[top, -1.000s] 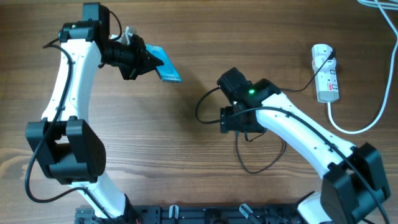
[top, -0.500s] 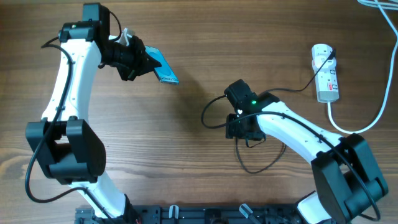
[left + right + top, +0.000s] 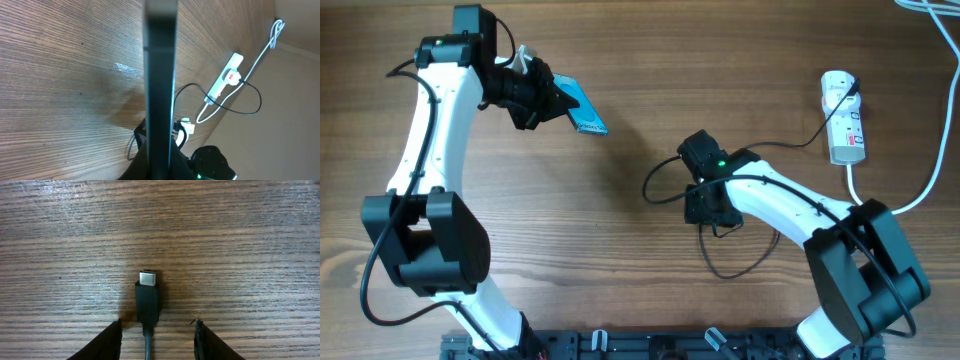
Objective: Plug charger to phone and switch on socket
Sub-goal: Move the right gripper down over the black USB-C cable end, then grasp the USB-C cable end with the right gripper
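Note:
My left gripper (image 3: 548, 98) is shut on the phone (image 3: 586, 108), holding its cyan screen tilted above the table at the upper left. In the left wrist view the phone (image 3: 160, 75) shows edge-on as a dark upright bar rising from the jaws (image 3: 159, 165). The charger's black cable (image 3: 655, 175) loops across the table's middle. Its plug tip (image 3: 147, 297) lies flat on the wood, between the open fingers of my right gripper (image 3: 157, 327), which touch nothing. The right gripper (image 3: 705, 205) is low over the table. The white socket (image 3: 844, 118) lies at the far right, and also shows in the left wrist view (image 3: 225, 80).
A thick white cord (image 3: 910, 200) curves from the socket to the table's right edge and up to the far corner. More black cable (image 3: 740, 262) loops near the front, under the right arm.
My right gripper has come down over the cable's plug end. The left arm and the phone have stayed put.

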`<state>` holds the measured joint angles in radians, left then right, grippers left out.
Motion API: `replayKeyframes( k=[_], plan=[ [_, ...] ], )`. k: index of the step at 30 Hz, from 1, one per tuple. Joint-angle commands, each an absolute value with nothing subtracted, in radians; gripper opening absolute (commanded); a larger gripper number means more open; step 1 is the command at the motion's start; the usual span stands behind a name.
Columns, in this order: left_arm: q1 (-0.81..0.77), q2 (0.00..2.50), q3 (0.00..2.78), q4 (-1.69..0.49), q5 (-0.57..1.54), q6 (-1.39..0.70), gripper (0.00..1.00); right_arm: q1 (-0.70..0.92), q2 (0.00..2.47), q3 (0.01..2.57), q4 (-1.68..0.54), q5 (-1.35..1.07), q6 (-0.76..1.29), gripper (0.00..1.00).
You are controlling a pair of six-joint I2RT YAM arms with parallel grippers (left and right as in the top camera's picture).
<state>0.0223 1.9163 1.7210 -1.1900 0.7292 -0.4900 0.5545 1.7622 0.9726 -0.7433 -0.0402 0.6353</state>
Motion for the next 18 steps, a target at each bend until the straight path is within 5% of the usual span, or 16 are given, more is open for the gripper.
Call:
replayKeyframes(
  k=[1,11,18],
  plan=[
    [0.025,1.887,1.722,-1.19,0.742,-0.467,0.04,0.59,1.779,0.966,-0.741,-0.002,0.672,0.45],
    [0.025,1.887,1.722,-1.195,0.742,-0.467,0.04,0.621,1.779,0.966,-0.743,0.06,0.708,0.43],
    [0.025,1.887,1.722,-1.199,0.742,-0.467,0.04,0.611,1.779,0.966,-0.739,0.066,0.703,0.31]
  ],
)
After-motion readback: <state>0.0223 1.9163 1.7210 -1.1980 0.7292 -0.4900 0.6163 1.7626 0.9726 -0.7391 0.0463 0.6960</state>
